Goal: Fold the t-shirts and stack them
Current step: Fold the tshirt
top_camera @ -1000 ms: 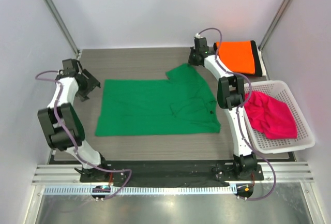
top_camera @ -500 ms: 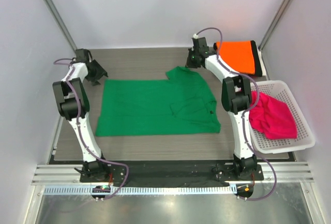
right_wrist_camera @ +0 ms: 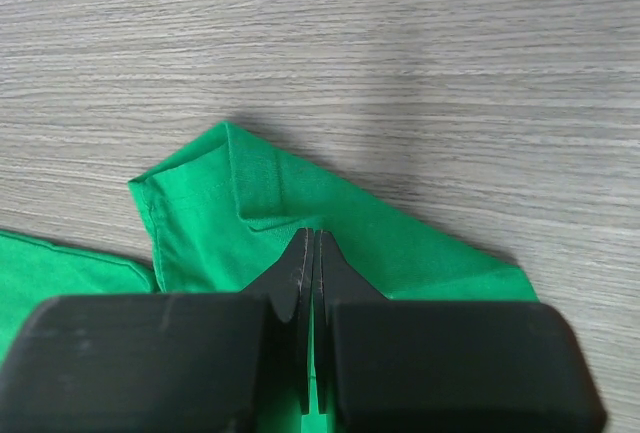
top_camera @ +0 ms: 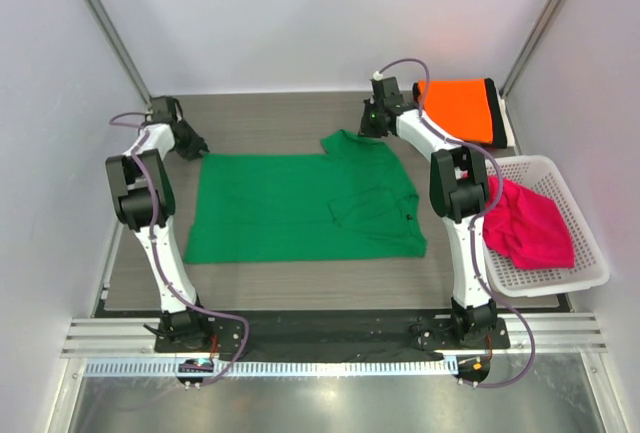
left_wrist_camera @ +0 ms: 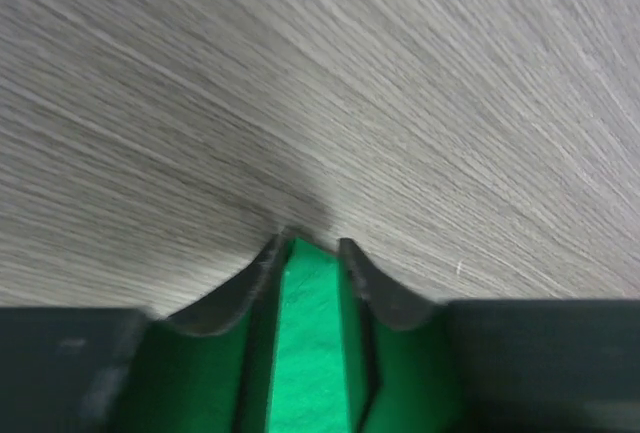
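Green t-shirt (top_camera: 310, 203): left gripper (left_wrist_camera: 312, 245) has narrowed, mostly closed astride its corner; right gripper (right_wrist_camera: 312, 237) pinches sleeve.

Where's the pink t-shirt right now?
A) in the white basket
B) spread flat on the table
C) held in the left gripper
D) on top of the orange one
A: the pink t-shirt lies crumpled inside the white basket at the right edge of the table.
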